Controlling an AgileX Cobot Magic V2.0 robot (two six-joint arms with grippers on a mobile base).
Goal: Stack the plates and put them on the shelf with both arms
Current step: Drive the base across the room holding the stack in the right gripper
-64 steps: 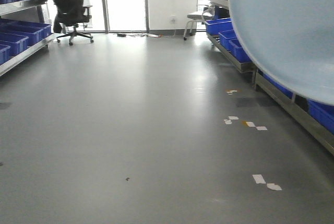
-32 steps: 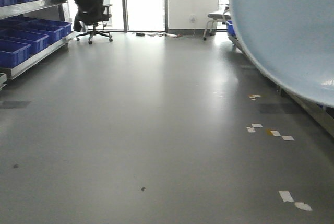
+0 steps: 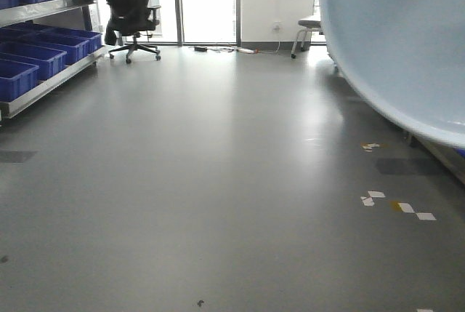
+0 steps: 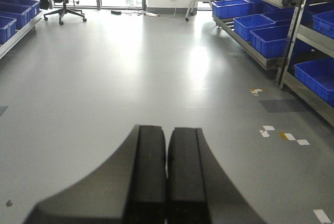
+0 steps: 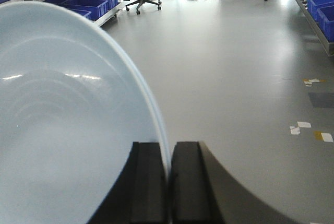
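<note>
A large pale blue-white plate (image 3: 399,36) fills the upper right of the front view, held up off the floor. In the right wrist view the same plate (image 5: 62,119) stands on edge at the left, and my right gripper (image 5: 169,148) is shut on its rim. I cannot tell whether more than one plate is in the grip. My left gripper (image 4: 167,130) is shut, its pads pressed together over bare grey floor. A steel shelf (image 3: 43,85) with blue crates runs along the left wall, and another steel shelf (image 4: 245,51) along the right.
A black office chair (image 3: 131,6) stands by the far windows, with a small stool (image 3: 306,28) to its right. Blue crates (image 4: 271,41) fill the rack tiers. White tape scraps (image 3: 396,204) lie on the grey floor at the right.
The room has slid across the front view: the chair moved right, the floor scraps moved down and right, and the right-hand racks went behind the plate. The plate keeps its place in view.
</note>
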